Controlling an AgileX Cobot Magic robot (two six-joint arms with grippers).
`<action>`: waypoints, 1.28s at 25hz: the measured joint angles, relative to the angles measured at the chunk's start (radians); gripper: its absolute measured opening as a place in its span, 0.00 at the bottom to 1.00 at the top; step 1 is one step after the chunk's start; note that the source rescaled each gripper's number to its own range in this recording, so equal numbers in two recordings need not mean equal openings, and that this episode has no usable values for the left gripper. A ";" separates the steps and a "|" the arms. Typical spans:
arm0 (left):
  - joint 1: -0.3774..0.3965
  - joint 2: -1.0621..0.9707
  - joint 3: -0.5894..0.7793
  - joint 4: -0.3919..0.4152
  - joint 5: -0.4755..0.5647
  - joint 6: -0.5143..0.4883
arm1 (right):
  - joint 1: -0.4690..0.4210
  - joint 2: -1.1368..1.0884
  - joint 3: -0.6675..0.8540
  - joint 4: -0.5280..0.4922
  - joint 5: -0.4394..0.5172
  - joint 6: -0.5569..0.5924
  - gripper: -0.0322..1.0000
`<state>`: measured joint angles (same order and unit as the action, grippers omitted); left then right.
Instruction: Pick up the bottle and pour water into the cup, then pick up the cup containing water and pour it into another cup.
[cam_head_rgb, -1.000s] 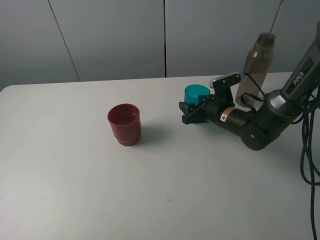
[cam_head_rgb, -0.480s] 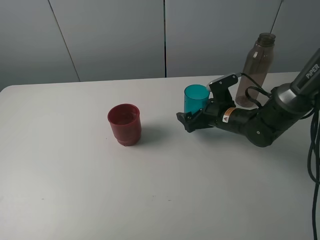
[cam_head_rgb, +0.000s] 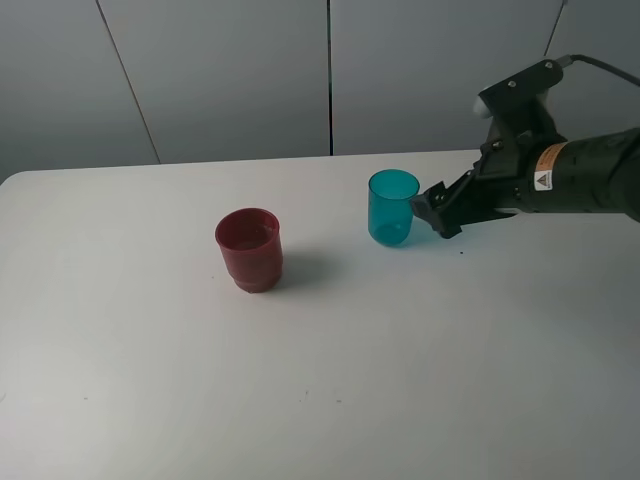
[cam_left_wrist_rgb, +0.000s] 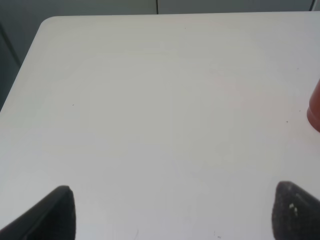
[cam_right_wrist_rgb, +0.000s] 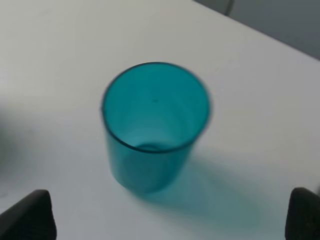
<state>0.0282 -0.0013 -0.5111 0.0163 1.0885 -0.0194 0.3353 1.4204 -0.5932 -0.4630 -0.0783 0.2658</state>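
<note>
We are viewing the right arm reaching in level from the right edge, its fingers (cam_head_rgb: 437, 212) spread wide and holding nothing, just beside the cup (cam_head_rgb: 393, 207); the translucent teal tumbler is standing upright on the smooth white table (cam_head_rgb: 330, 380); another cup (cam_head_rgb: 249, 248), opaque dark red, is standing well apart, open table around it; the left fingers (cam_left_wrist_rgb: 170, 212) are hovering spread over bare table.

We see the teal cup (cam_head_rgb: 393, 207) upright on the table (cam_head_rgb: 300, 400), translucent, mouth open upward. Dark red cup (cam_head_rgb: 249, 249) also upright, well apart from it, toward the table's middle. The bottle isn't visible.
</note>
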 joint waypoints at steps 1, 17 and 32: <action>0.000 0.000 0.000 0.000 0.000 0.000 | 0.000 -0.077 0.000 0.013 0.098 0.000 0.99; 0.000 0.000 0.000 0.000 0.000 0.000 | 0.000 -1.188 0.006 0.399 1.231 -0.271 0.99; 0.000 0.000 0.000 0.000 0.000 0.000 | 0.000 -1.417 0.047 0.450 1.264 -0.274 0.99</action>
<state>0.0282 -0.0013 -0.5111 0.0163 1.0885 -0.0194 0.3353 0.0039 -0.5458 -0.0125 1.1857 -0.0085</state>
